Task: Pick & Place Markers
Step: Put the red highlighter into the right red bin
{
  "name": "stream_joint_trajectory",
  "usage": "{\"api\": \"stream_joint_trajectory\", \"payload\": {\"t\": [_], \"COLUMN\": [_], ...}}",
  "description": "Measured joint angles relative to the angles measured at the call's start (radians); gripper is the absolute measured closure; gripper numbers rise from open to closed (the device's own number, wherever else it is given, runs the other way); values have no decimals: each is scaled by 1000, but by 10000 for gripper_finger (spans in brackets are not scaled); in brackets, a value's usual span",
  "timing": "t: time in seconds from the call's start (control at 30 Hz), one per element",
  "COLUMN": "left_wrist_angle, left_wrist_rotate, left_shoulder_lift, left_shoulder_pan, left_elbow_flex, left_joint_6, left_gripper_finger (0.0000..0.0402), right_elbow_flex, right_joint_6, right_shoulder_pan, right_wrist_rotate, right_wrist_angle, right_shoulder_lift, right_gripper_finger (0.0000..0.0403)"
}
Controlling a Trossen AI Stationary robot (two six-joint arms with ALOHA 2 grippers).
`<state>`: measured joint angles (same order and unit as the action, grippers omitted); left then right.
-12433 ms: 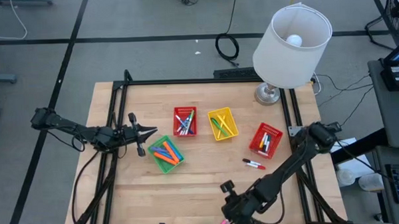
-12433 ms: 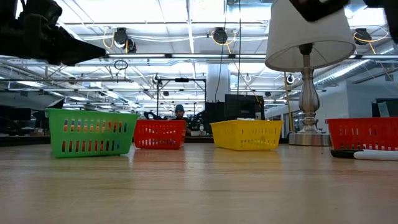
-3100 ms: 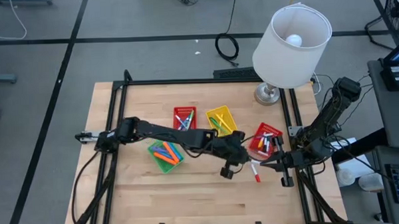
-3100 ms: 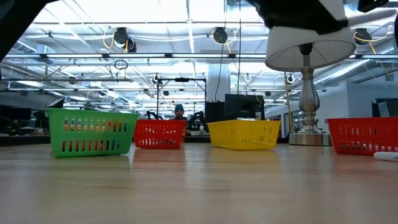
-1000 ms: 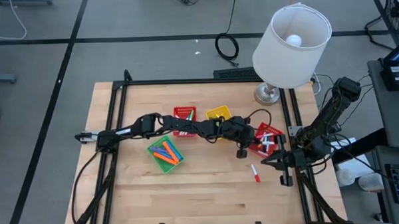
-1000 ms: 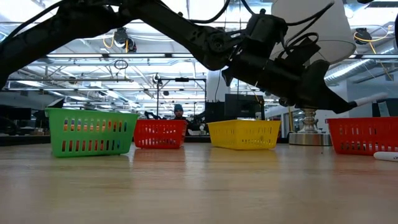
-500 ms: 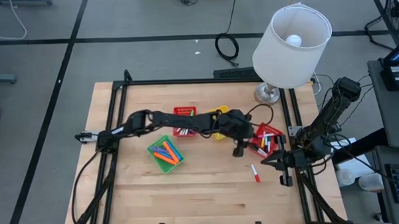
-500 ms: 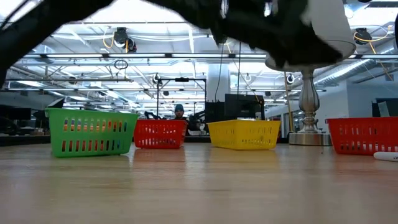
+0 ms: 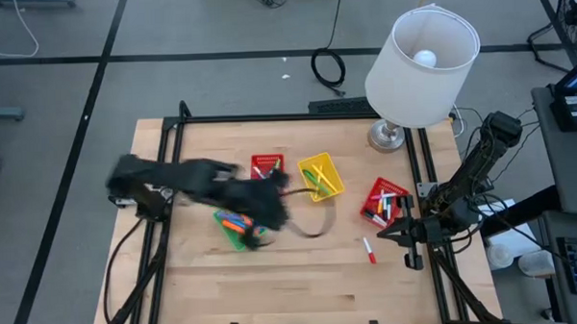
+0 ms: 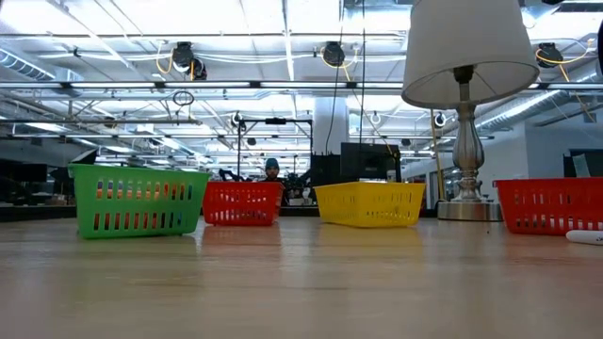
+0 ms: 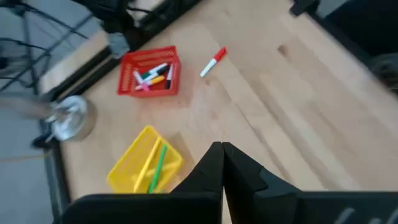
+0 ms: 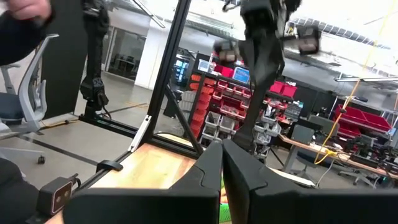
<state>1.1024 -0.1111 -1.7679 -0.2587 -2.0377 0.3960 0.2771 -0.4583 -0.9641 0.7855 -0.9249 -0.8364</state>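
Observation:
Several markers lie in the baskets: in the right red basket (image 9: 384, 202) (image 11: 149, 71), the yellow basket (image 9: 321, 177) (image 11: 146, 160), the far red basket (image 9: 267, 168) and the green basket (image 9: 235, 226). One red-and-white marker (image 9: 369, 251) (image 11: 212, 62) lies flat on the table near the right red basket. My left gripper (image 9: 271, 215) (image 11: 222, 149) is a blur above the green basket, shut and holding nothing. My right gripper (image 9: 392, 235) (image 12: 222, 146) waits shut at the table's right edge.
A lamp (image 9: 421, 56) with a white shade stands at the far right corner, its base (image 11: 71, 118) beside the baskets. Black frame rails (image 9: 169, 176) run along the table's sides. In the low view the baskets stand in a row (image 10: 138, 200) (image 10: 372, 203).
My left arm has swung fast from above the right red basket toward the table's left and upward, now over the green basket. The white marker that showed at its fingertips a second ago is no longer there. The loose marker on the table has stayed put.

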Motion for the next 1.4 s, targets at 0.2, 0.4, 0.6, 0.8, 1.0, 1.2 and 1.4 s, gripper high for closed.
{"api": "stream_joint_trajectory", "payload": {"t": [0.2,0.4,0.6,0.8,1.0,1.2,1.4], "left_wrist_angle": [113,-129,-549,-719,-940,-1159,-1225], "left_wrist_rotate": [-20,-272,-487,-542,-405,-388,-395], "left_shoulder_lift": [304,704,1031,1266,1423,1512,1580], "left_shoulder_pan": [-83,-203,-251,-243,-243,-264,-290], "left_elbow_flex": [51,440,973,1330,1625,1822,1903], "left_joint_6": [-226,-413,-424,-422,-350,-295,-248], "left_gripper_finger": [399,399,400,400,400,400,400], "right_elbow_flex": [0,0,0,0,0,0,0], "right_joint_6": [48,127,165,197,192,239,241], "right_shoulder_pan": [0,0,9,8,23,39,58], "right_wrist_rotate": [-1,-1,-4,-86,-83,-82,-80], "right_wrist_angle": [21,119,122,121,116,114,92], "right_shoulder_lift": [0,0,0,-14,-32,-65,-93], "right_gripper_finger": [403,403,403,403,403,403,403]}}
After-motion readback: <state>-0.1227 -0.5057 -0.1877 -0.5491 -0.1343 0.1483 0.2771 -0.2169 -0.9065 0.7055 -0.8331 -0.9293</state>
